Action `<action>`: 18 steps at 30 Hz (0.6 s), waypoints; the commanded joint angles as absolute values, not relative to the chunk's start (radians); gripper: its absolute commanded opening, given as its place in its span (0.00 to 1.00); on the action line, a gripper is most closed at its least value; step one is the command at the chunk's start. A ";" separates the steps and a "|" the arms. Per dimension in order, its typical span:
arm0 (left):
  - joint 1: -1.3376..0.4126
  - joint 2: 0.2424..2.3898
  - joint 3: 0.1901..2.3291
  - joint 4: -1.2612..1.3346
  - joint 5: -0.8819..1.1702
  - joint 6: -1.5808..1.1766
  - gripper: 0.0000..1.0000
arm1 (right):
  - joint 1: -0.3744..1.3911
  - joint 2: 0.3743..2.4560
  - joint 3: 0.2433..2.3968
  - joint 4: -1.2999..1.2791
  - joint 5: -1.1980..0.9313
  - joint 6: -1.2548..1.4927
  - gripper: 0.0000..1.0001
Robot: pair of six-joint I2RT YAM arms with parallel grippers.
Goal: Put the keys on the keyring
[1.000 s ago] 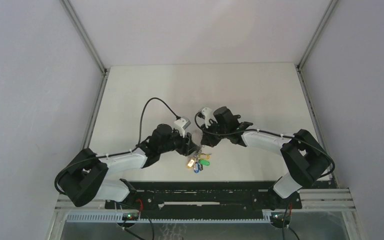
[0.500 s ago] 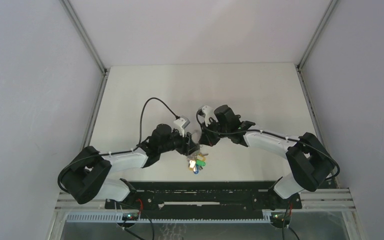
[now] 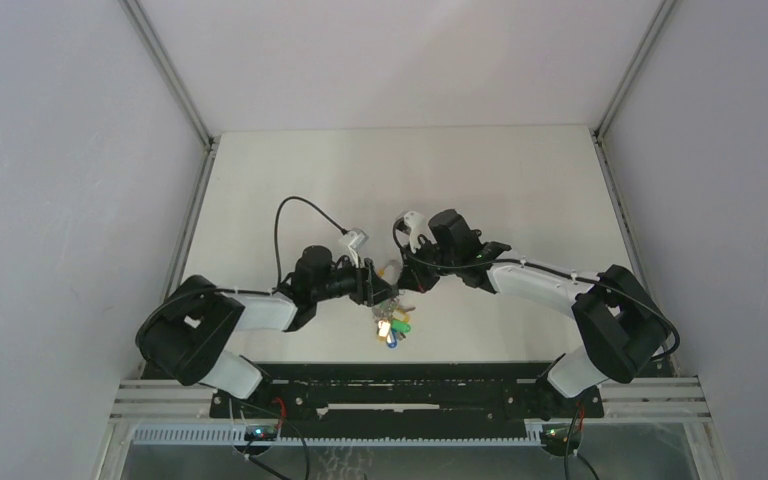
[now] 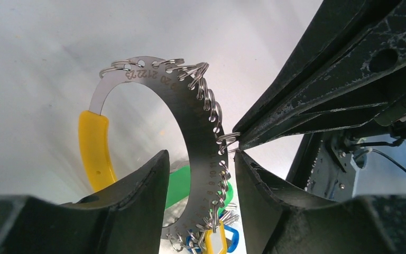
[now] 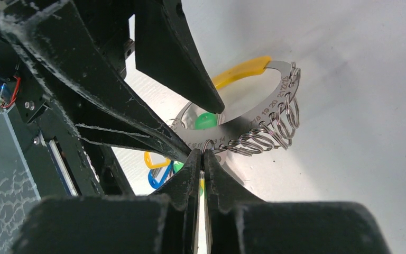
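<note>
The keyring is a flat numbered steel loop with a yellow grip and many small split rings along its outer edge. My left gripper is half open round its band, one finger through the loop, with a thin gap at the inner edge. My right gripper is shut on one small split ring of the keyring. Keys with yellow, green and blue tags hang bunched from the loop's low end. No black key shows. Both grippers meet at the table's near middle.
The white table is walled by pale panels on the left, right and back. The black base rail runs along the near edge, just below the hanging keys. A black cable loops above my left wrist.
My left arm has drawn in, its elbow shifting right and its wrist slightly left. The hanging keys have bunched tighter and shifted a little left. My right gripper has barely moved.
</note>
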State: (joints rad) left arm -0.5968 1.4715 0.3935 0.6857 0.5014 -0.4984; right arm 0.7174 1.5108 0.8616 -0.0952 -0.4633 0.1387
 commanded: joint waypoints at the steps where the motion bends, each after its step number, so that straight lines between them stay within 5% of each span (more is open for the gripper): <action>1: -0.578 1.514 0.370 0.870 0.584 -0.587 0.53 | 0.717 1.466 0.902 -0.037 -0.499 0.153 0.00; 18: -0.565 1.617 0.374 1.049 0.649 -0.717 0.40 | 0.716 1.477 0.936 -0.038 -0.523 0.159 0.00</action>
State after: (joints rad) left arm -0.5686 1.5967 0.3737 0.9333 0.6197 -0.6636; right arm 0.7074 1.5108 0.8879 -0.0864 -0.4862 0.1390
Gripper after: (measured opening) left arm 0.420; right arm 0.007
